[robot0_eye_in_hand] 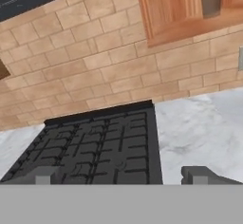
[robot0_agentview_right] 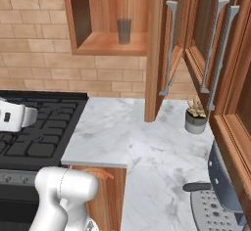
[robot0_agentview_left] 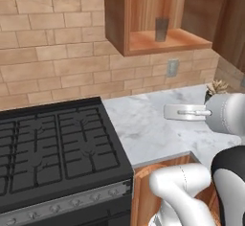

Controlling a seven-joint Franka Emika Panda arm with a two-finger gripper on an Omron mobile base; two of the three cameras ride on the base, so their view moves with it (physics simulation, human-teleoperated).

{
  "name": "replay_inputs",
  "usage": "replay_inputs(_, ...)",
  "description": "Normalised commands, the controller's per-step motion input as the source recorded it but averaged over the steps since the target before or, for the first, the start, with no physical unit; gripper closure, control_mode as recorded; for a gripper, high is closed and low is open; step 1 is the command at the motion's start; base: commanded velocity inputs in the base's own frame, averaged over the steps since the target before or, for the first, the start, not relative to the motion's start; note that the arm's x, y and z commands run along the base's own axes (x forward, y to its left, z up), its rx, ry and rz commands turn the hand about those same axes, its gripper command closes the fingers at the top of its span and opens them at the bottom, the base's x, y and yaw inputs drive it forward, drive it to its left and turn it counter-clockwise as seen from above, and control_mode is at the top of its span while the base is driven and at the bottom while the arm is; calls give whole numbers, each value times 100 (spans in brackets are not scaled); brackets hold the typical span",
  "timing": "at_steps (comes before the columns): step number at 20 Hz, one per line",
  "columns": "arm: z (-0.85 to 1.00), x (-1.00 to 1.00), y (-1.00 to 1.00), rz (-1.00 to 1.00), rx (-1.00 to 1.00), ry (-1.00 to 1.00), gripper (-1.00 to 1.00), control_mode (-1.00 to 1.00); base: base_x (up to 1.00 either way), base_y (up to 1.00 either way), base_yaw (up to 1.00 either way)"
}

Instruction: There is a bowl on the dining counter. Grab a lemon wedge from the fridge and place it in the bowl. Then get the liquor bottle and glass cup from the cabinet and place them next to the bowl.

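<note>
My end effector [robot0_eye_in_hand: 121,174] stands wide open and holds nothing; in the hand view its 2 dark fingertips [robot0_eye_in_hand: 197,174] rise far apart at the bottom, the left one over the front of the black stove [robot0_eye_in_hand: 95,147], the right one over the marble desk. I look along it at the brick wall [robot0_eye_in_hand: 80,61], with the stove's grates below and pale marble desk [robot0_eye_in_hand: 199,128] to the stove's right.

The glass cup [robot0_agentview_left: 161,29] stands upright on the floor of the open wooden cabinet [robot0_agentview_left: 143,45], which hangs on the brick wall above the desk. In the left base view the cup sits toward the front of the cabinet, roughly in the middle of its width. In the right base view the cup [robot0_agentview_right: 124,32] stands alone on the cabinet's floor [robot0_agentview_right: 110,44], and a door of the tall wooden cupboards hangs open to the cabinet's right, with a long grey bar handle.

My hand is well below the cabinet and well apart from the cup.

On the desk [robot0_agentview_right: 147,142] near the wall, a small potted plant [robot0_agentview_right: 196,117] stands under the tall wooden cupboards. At the lower right of the right base view stands a grey coffee machine with a perforated drip tray.
</note>
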Motion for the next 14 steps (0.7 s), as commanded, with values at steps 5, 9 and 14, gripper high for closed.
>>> replay_inputs(5, 0, 39, -12, 9, 4, 10, -100, -100, 40, -8, 10)
replay_inputs(9, -1, 37, -2, 2, 0, 14, -100, -100, 0, 0, 0)
replay_inputs(14, 1, 46, -7, 3, 0, 4, -100, -100, 0, 0, 0)
